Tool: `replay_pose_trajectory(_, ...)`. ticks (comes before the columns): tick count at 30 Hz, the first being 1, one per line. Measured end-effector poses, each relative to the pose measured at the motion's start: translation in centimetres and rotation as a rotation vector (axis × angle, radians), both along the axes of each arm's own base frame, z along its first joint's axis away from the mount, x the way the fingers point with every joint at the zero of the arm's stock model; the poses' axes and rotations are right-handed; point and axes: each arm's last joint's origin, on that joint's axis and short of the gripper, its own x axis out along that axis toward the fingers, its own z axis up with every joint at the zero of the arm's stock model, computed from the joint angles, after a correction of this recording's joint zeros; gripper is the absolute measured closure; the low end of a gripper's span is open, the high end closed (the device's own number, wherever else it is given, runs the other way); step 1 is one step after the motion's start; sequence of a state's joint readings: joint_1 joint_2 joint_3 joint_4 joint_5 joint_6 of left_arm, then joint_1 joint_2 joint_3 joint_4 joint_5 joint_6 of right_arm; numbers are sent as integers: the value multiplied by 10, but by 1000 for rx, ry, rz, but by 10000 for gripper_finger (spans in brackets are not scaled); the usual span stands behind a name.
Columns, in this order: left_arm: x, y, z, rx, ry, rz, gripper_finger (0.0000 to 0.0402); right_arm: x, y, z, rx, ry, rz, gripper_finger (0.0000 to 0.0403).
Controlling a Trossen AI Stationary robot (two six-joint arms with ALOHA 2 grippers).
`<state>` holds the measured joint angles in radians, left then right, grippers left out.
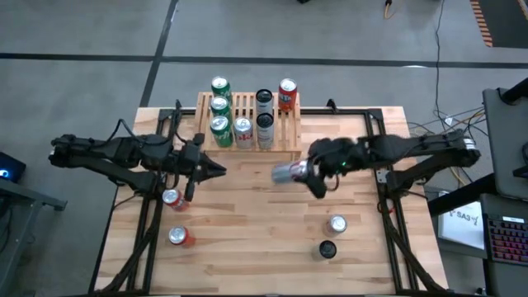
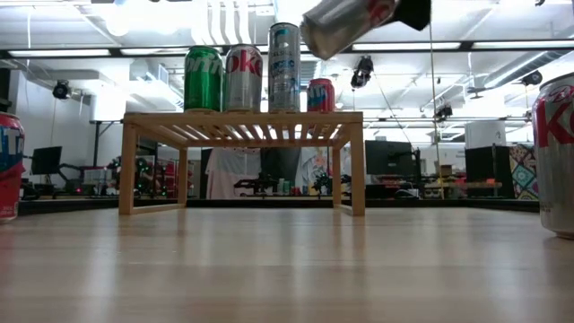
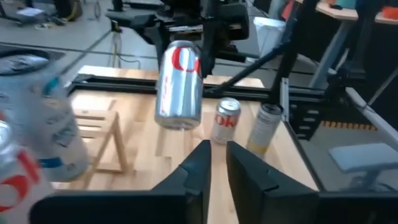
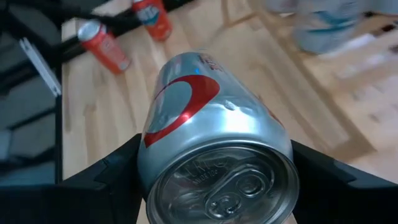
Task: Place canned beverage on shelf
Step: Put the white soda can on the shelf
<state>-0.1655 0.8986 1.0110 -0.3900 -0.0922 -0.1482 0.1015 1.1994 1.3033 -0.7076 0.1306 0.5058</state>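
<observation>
Silver can (image 1: 286, 172) with red lettering is clamped between the fingers of the right gripper (image 1: 307, 171), held in the air on its side above the tabletop (image 1: 247, 239), just in front of the shelf (image 1: 289, 130) and toward its right end. You can confirm the hold in the right wrist view, where the can (image 4: 214, 155) fills the space between the two dark fingers (image 4: 106, 180) with its pull-tab end facing the camera. In the low view the same can (image 2: 345, 22) hangs tilted above the level of the rack's top and is not touching the rack. On the slatted top you will find seven cans already standing: three green cans (image 1: 220, 107) in a column at the left, a silver and red can (image 1: 243, 130) beside the front green one, two dark-topped cans (image 1: 264, 115) right of that, and an orange-red can (image 1: 287, 95) at the back right. The left gripper (image 1: 216, 170) waits high over the table to the left of the shelf's front edge; its jaws are pressed almost together with only a narrow slit between them, and nothing is held. Two red cans (image 1: 173, 199) lie on the table near the left arm. A silver can (image 1: 337, 224) and a dark can (image 1: 327, 249) stand at the front right of the table.
</observation>
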Motion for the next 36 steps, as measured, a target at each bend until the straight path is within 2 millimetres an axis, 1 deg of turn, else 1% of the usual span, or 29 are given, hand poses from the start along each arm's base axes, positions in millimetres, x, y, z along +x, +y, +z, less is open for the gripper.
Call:
replay_pose_trajectory(4,3,-12,-8,8,42,-59,324,18,10,-12,-44,27,50,117)
replay_pose_trajectory(8,14,-26,-22,32,103,-83,262,41,15,-19,-111,58,51,117)
replay_pose_trajectory(11,24,-34,-33,81,155,-36,207,62,18,-24,-144,85,80,117)
replay_pose_trajectory(15,36,-39,-46,173,204,121,133,87,22,-28,-178,102,111,117)
replay_pose_trajectory(17,39,-42,-53,218,237,170,102,98,23,-30,-204,104,103,117)
replay_pose_trajectory(19,43,-45,-60,246,272,169,79,108,23,-33,-234,113,87,117)
replay_pose_trajectory(21,47,-49,-66,263,301,159,65,115,23,-35,-260,122,83,117)
replay_pose_trajectory(23,51,-52,-72,275,325,154,58,123,24,-35,-275,120,88,117)
replay_pose_trajectory(26,58,-54,-80,290,355,178,57,135,26,-36,-296,109,81,117)
replay_pose_trajectory(30,62,-54,-89,310,390,237,60,148,29,-43,-324,138,96,117)
replay_pose_trajectory(36,67,-55,-96,297,404,282,60,161,36,-45,-338,119,99,117)
